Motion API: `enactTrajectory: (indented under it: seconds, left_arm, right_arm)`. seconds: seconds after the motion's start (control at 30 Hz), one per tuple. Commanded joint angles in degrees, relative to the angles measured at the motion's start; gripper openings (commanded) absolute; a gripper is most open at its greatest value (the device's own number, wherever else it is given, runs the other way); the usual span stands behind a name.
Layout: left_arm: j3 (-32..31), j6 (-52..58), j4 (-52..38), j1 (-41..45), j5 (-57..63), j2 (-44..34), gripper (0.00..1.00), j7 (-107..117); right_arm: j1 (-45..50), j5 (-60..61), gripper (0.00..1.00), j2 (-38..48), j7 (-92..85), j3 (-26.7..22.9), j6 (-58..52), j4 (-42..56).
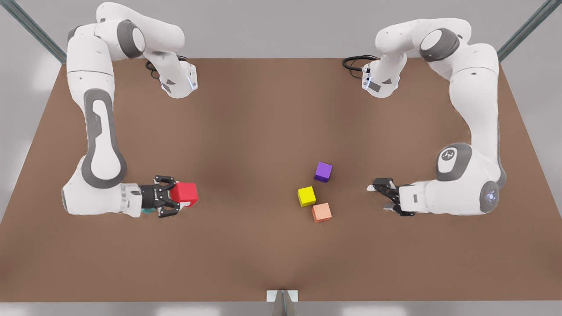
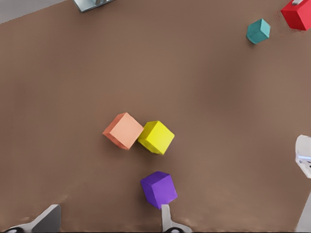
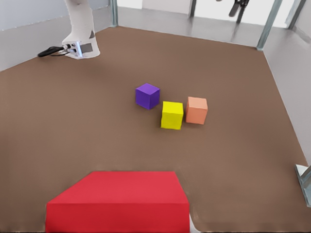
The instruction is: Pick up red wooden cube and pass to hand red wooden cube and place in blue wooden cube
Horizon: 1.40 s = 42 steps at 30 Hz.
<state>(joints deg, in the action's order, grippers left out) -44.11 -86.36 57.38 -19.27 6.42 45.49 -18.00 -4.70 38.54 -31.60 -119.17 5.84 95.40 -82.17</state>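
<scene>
The red wooden cube (image 1: 185, 194) is gripped by my right gripper (image 1: 172, 197) at the front view's left, and it looks raised off the brown table. The same cube looms large and close in the right wrist view (image 3: 119, 201). The blue wooden cube (image 2: 258, 30), teal in colour, rests on the table just beside the red cube (image 2: 297, 13). From the front, the right gripper hides most of it, leaving a teal sliver (image 1: 148, 211). My left gripper (image 1: 380, 195) waits open at the front view's right, holding nothing, its fingertips (image 2: 167, 221) near the purple cube.
A purple cube (image 1: 323, 171), a yellow cube (image 1: 306, 196) and a salmon-orange cube (image 1: 322, 212) sit close together right of the table's centre, between the two grippers. Both arm bases (image 1: 380, 83) stand at the table's far edge.
</scene>
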Motion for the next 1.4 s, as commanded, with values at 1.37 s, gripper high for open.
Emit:
enactTrajectory:
  seconds: [1.37]
  left_arm:
    - [40.86,15.35,20.93,20.94,-7.48,-24.58,1.0,13.61]
  right_arm:
    - [-2.33,-41.26,1.0,4.09,85.95,-1.27,38.81,-26.55]
